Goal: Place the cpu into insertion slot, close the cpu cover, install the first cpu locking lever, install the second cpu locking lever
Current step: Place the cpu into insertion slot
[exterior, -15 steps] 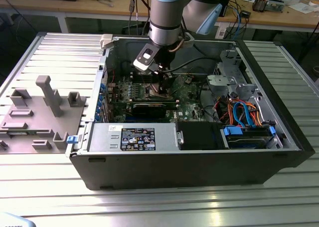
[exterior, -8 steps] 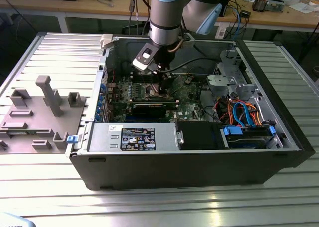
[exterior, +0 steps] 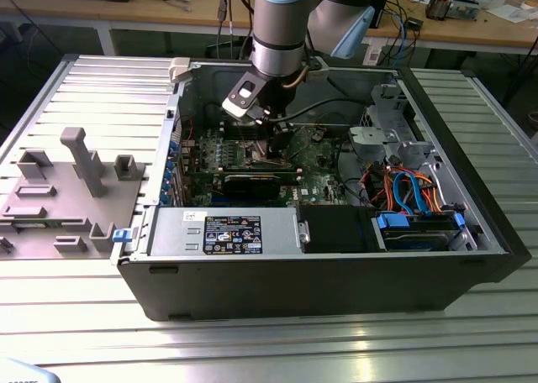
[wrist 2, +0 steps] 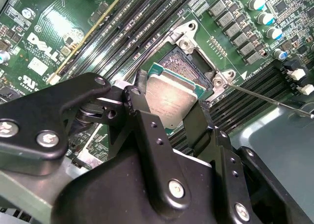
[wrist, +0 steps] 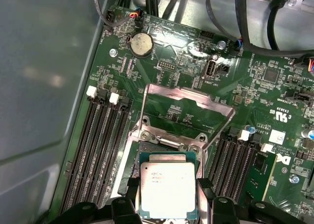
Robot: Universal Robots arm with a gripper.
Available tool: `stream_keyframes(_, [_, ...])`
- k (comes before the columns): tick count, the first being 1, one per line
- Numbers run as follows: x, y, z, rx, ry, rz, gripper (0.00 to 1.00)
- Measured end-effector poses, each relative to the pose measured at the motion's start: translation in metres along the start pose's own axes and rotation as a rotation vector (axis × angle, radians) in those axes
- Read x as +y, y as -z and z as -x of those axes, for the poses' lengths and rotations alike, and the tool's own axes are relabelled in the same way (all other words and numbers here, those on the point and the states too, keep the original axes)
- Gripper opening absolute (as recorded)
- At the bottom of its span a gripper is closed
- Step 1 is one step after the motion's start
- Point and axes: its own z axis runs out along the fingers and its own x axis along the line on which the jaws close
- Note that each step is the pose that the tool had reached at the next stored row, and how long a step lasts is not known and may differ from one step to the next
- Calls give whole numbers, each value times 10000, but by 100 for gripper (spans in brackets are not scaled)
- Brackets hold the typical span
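Note:
My gripper [wrist 2: 169, 106] is shut on the cpu [wrist 2: 167, 98], a flat square chip with a dull silvery top, one black finger [wrist 2: 139, 103] on each of two opposite edges. The chip hangs just above the insertion slot [wrist 2: 189, 64], partly over its pin field and slightly tilted. In the first wrist view the cpu [wrist: 168, 187] sits between the fingers [wrist: 210, 197] at the near edge of the insertion slot [wrist: 159, 148]. The cpu cover [wrist: 189, 94], a silvery frame plate, stands swung up and open behind the slot. A thin locking lever [wrist 2: 267, 97] stands away from the socket. In the exterior view the gripper [exterior: 269, 139] reaches down into the open computer case.
Memory slots [wrist: 98, 145] flank the socket on both sides. The grey case wall [wrist: 44, 86] is close beside the board. Black cables [wrist: 255, 32] hang at the far end. In the exterior view a power supply [exterior: 223, 232] and a drive bay with orange and blue cables [exterior: 412, 194] fill the case's front.

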Motion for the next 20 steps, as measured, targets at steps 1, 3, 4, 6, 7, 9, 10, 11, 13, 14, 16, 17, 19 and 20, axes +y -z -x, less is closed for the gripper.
stream_keyframes(1, [0,0,0,1,-55,1,54])
stream_keyframes(3, [0,0,0,1,-110,2,54])
stream_keyframes(4, [0,0,0,1,-137,2,54])
stream_keyframes(6, [0,0,0,1,-219,3,54])
stream_keyframes(7, [0,0,0,2,-250,4,54])
stream_keyframes(9, [0,0,0,2,-335,4,54])
stream_keyframes(10, [0,0,0,2,-361,5,54])
stream_keyframes(11, [0,0,0,3,-391,5,54])
stream_keyframes(13, [0,0,0,3,-465,7,54])
stream_keyframes(14, [0,0,0,3,-498,7,54])
stream_keyframes(16, [0,0,0,3,-559,7,54])
stream_keyframes(17, [0,0,0,4,-590,8,54])
stream_keyframes(19, [0,0,0,4,-655,9,54])
stream_keyframes(20, [0,0,0,4,-687,9,54])
